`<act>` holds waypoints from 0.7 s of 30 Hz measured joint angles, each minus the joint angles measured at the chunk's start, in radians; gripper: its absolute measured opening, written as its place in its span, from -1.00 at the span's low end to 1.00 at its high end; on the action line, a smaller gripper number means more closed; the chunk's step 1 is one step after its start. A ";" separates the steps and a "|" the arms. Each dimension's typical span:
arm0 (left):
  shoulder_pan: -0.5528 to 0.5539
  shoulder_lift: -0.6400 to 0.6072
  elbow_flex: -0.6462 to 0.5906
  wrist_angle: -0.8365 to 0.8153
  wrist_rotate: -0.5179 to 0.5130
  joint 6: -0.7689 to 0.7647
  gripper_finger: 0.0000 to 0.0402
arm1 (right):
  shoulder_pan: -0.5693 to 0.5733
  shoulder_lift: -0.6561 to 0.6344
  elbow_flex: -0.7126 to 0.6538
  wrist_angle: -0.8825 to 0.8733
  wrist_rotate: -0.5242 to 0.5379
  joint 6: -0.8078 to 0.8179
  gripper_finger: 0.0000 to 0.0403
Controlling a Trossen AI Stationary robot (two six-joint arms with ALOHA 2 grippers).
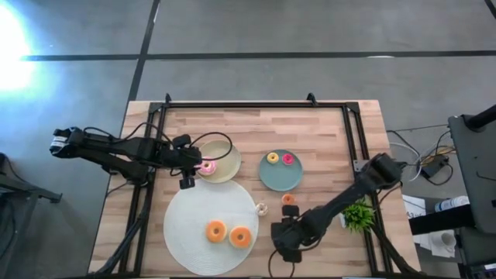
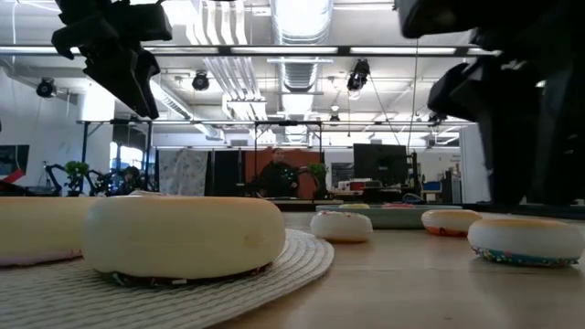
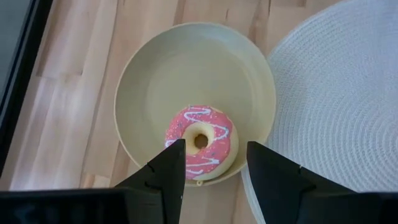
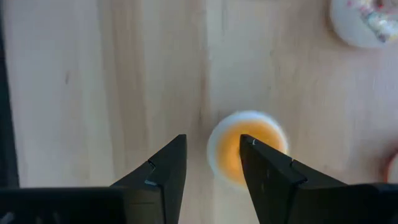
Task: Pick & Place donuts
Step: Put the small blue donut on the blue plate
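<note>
Here the left gripper (image 3: 211,165) hangs open over the pink donut (image 3: 201,140) on the cream plate (image 3: 161,68); right gripper (image 4: 211,165), well off from that plate, open above a tiny orange donut (image 4: 245,149) on the worktop (image 4: 93,74).

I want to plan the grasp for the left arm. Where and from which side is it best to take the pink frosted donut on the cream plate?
The pink frosted donut lies flat near the rim of the cream plate. Probably best to come straight down from above and close the jaws across the ring's outer sides, since the left gripper hangs open above it.
</note>
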 joint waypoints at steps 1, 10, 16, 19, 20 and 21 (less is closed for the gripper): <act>0.000 0.000 0.000 0.000 0.000 0.001 -0.28 | 0.000 0.004 0.003 0.003 0.005 0.003 -0.30; 0.000 0.000 0.000 -0.003 0.000 -0.003 -0.28 | 0.010 0.018 -0.009 -0.012 -0.006 0.021 -0.30; 0.000 0.000 0.000 -0.003 0.000 -0.006 -0.28 | 0.010 0.020 -0.032 -0.011 -0.004 0.025 -0.30; 0.000 0.000 0.000 -0.003 0.000 -0.008 -0.28 | 0.010 0.020 -0.053 -0.008 -0.001 0.049 -0.30; 0.000 0.000 0.000 -0.002 0.000 -0.011 -0.28 | 0.010 0.020 -0.061 -0.008 0.002 0.059 -0.30; 0.000 0.000 0.000 -0.002 0.000 -0.013 -0.28 | 0.010 0.018 -0.069 -0.004 0.014 0.069 -0.31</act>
